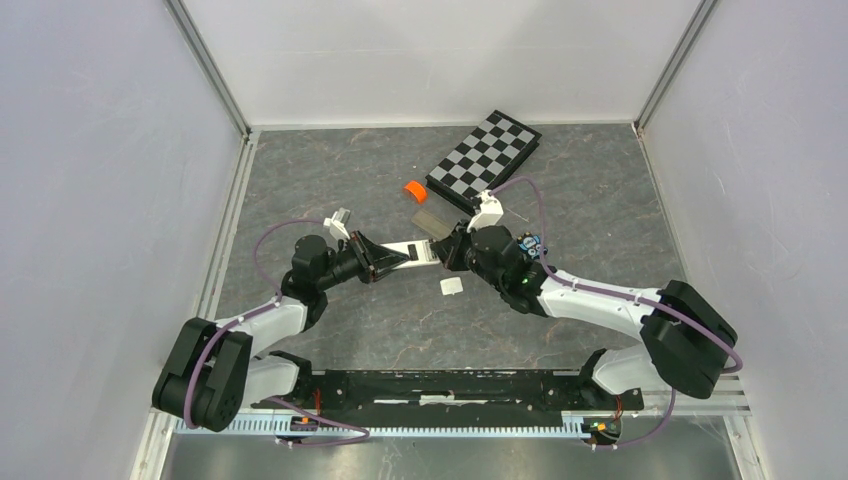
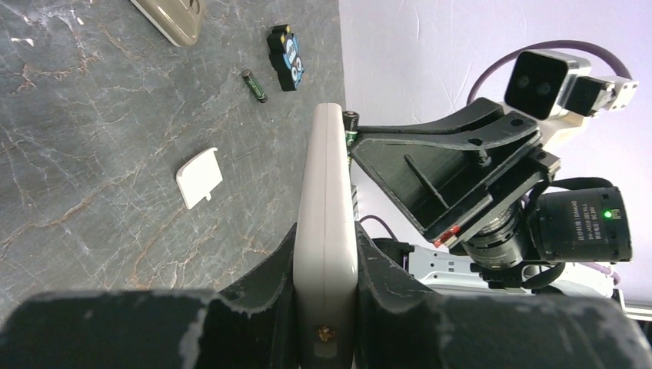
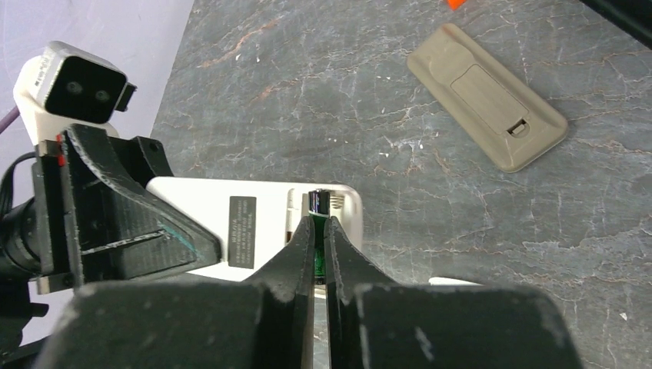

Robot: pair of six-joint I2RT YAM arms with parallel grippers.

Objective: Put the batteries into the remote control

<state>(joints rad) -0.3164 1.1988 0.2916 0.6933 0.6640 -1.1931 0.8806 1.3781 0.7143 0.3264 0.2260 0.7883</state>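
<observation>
Grey marbled table [image 1: 600,200]: left gripper [image 2: 327,254] clamps remote [image 3: 269,201]; right gripper [image 3: 315,224] pinches battery [image 3: 319,201] at remote's open bay. Best to hold remote rigid and push it in straight. Spare battery [image 2: 254,84] lies near remote's tip.
</observation>
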